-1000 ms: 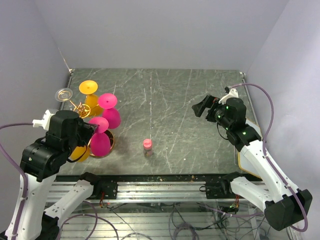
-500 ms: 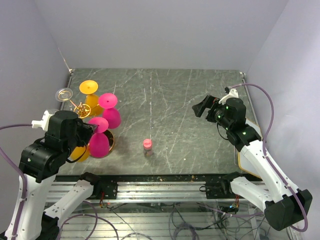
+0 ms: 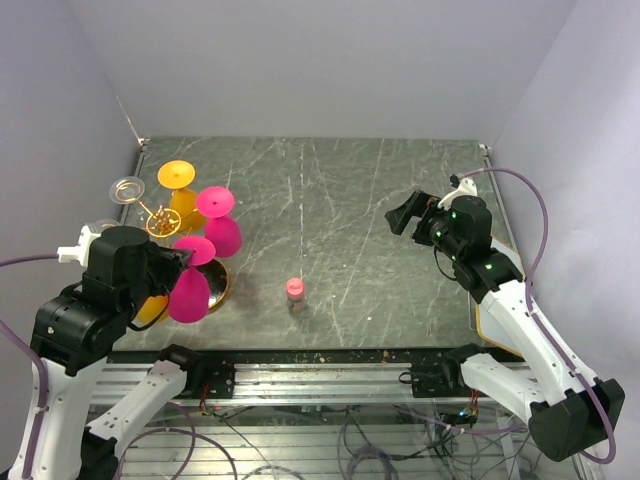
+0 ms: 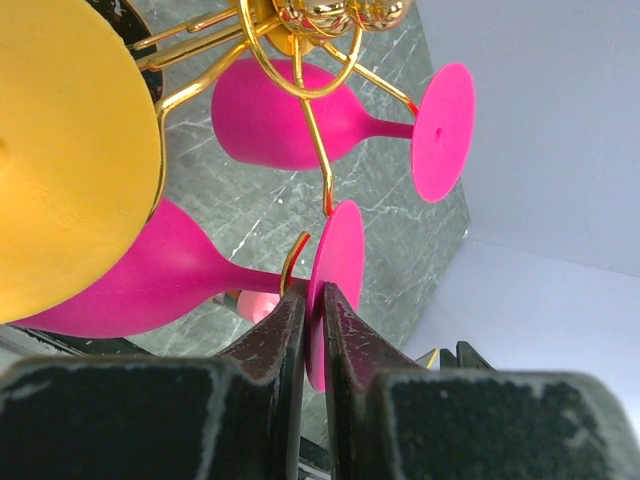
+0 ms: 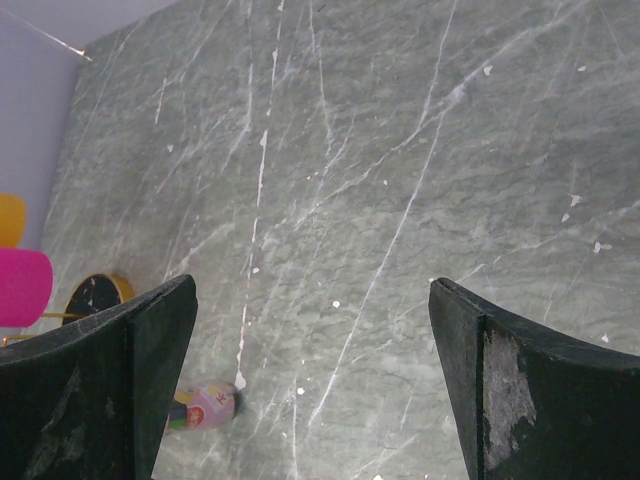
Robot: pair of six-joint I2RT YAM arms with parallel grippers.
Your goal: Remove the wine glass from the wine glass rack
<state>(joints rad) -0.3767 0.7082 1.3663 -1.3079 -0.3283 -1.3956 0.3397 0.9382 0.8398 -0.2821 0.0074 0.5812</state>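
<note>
The gold wine glass rack (image 3: 160,221) stands at the table's left with several glasses hanging from it. My left gripper (image 3: 180,258) is shut on the round foot of a pink wine glass (image 3: 188,292) at the rack's near side. In the left wrist view my left gripper (image 4: 315,300) pinches the foot edge-on, and the pink wine glass (image 4: 150,290) has its stem beside the tip of a gold arm (image 4: 322,170). My right gripper (image 3: 405,215) is open and empty above the table's right half, and it shows wide open in the right wrist view (image 5: 310,330).
A second pink glass (image 3: 222,232), an orange glass (image 3: 182,200) and a clear glass (image 3: 128,187) hang on the rack. Another orange bowl (image 3: 150,308) sits low by my left arm. A small pink-capped bottle (image 3: 295,292) stands mid-table, near front.
My left gripper has stayed almost in place with the pink glass's foot in it. The glass bowl has shifted toward the near left and tilted. The right arm has not moved.
</note>
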